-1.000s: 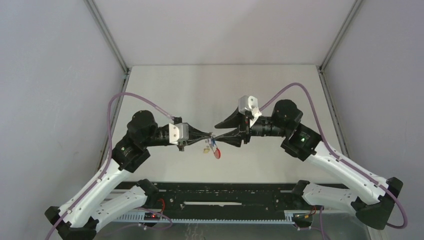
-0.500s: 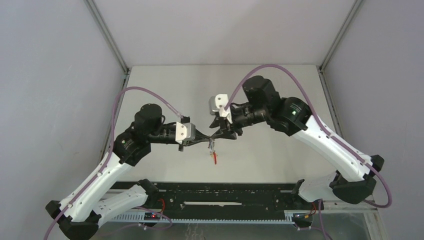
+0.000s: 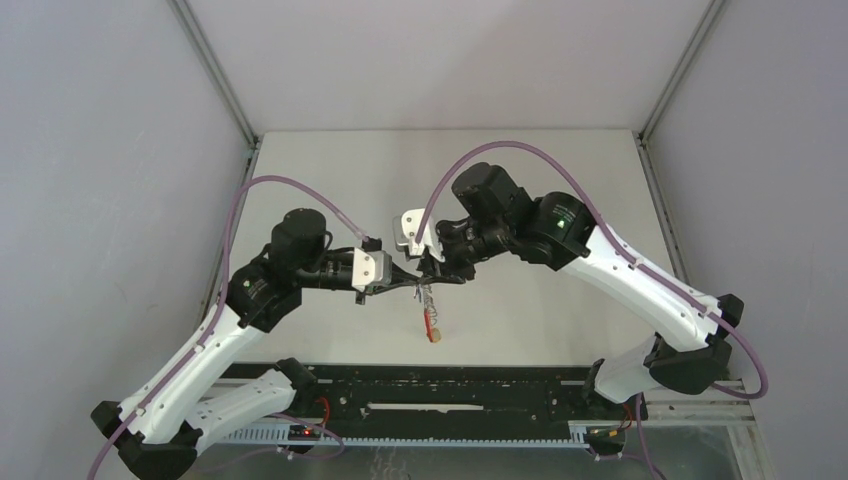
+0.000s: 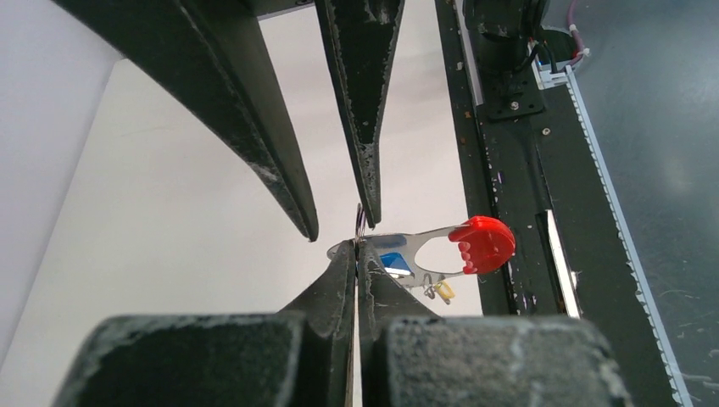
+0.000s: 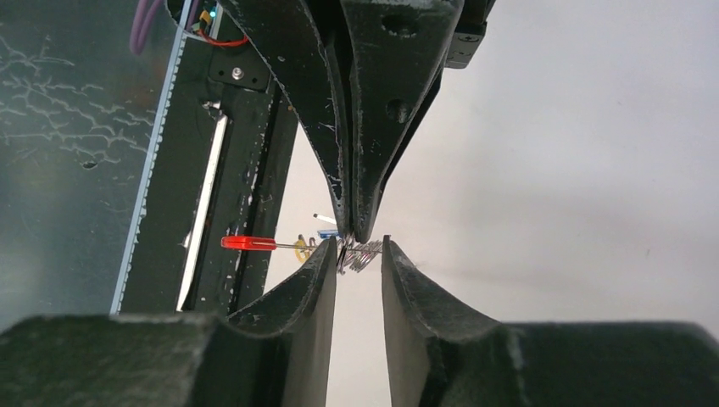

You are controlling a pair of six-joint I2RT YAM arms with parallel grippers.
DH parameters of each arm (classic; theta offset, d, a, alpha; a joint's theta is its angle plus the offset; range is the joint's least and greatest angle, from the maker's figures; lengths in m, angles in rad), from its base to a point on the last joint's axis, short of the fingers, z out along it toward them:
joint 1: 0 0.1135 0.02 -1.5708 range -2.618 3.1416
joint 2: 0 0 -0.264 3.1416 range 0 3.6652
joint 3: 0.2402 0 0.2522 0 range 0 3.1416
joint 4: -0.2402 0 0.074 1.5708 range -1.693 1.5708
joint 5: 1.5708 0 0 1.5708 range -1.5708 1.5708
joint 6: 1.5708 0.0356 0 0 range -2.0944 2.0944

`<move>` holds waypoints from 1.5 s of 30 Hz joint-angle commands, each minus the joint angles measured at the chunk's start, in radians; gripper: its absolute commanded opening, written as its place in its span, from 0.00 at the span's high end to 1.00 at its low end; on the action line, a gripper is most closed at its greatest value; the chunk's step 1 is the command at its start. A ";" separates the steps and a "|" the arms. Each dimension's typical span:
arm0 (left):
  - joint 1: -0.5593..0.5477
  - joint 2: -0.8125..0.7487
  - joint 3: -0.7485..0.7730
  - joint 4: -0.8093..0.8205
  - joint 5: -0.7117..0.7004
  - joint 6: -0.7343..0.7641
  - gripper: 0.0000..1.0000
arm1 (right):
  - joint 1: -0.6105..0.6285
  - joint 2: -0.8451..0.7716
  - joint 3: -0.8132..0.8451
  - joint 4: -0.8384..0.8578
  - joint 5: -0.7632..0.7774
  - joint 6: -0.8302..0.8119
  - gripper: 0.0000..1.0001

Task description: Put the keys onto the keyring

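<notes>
**Left tool** (image 4: 356,254): fingers are pressed together and pinch the grey metal end of the keyring (image 4: 482,244). In the overhead view this tool (image 3: 416,288) is reached in from the left, over the middle of the worktop (image 3: 340,180).

**Right tool** (image 5: 356,248): fingers are spread, with a clear gap between the tips. It is brought in from the right and meets the left tool tip to tip. In the left wrist view its two fingers (image 4: 254,127) are seen coming down on either side of the pinched end.

**Keyring**: it is held at one end by the left tool, clear of the worktop. Its red end is turned toward the near side, short of the black rail (image 3: 450,385). The wire clips (image 5: 363,253) lie in the gap of the right tool, close to its left finger; contact cannot be told.

**Blue-tagged key** (image 4: 392,261): it is seen against the grey holder, just beside the pinch point.

**Yellow-tagged key** (image 4: 444,291): it is seen hanging under the holder, nearer the red end. Whether either key is clipped on cannot be told.
</notes>
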 commanded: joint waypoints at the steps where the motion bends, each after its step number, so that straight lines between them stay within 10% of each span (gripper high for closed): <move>1: 0.002 -0.015 0.056 0.026 -0.004 0.020 1.00 | 0.023 0.005 0.040 -0.032 0.065 -0.014 0.67; 20: -0.004 -0.036 0.048 0.047 -0.022 0.017 0.91 | 0.026 0.033 0.067 0.008 0.171 0.078 1.00; 22: -0.004 -0.042 0.047 0.055 -0.032 0.002 0.69 | 0.003 -0.013 0.005 0.079 0.137 0.113 1.00; 25: -0.004 -0.059 0.035 0.058 -0.035 -0.001 0.62 | -0.041 -0.111 -0.124 0.248 0.036 0.197 1.00; 45: -0.004 -0.119 -0.033 0.164 -0.041 0.076 0.72 | -0.175 -0.403 -0.724 1.234 -0.226 0.749 1.00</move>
